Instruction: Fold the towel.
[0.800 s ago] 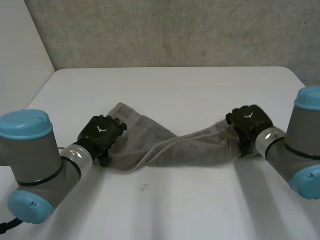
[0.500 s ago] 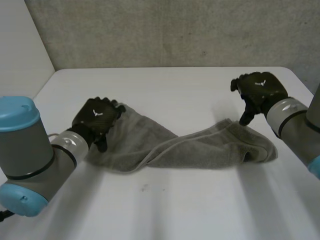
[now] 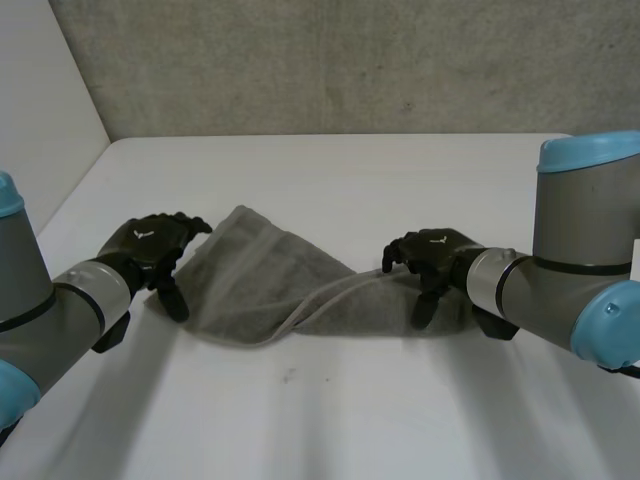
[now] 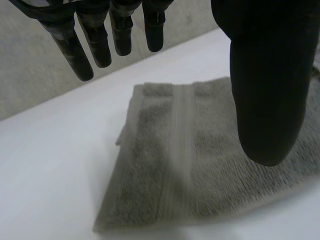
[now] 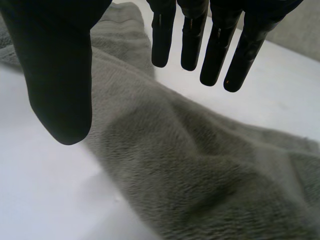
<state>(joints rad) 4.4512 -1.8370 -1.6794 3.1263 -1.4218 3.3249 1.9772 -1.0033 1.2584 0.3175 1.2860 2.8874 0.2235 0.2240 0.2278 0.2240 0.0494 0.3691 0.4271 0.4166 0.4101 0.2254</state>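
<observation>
Rumpled grey terry towel [image 3: 300,290]

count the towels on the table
1: a grey towel lies rumpled on the white table, one end by the left hand, the other end under the right hand.

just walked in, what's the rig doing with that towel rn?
A two-armed robot is working on a grey towel lying on the white table. The towel is not folded yet: its left end lies fairly flat, and the rest is twisted and bunched toward the right. The left hand is open at the flat left end, and the right hand is open over the bunched part. Neither hand is pinching cloth.
</observation>
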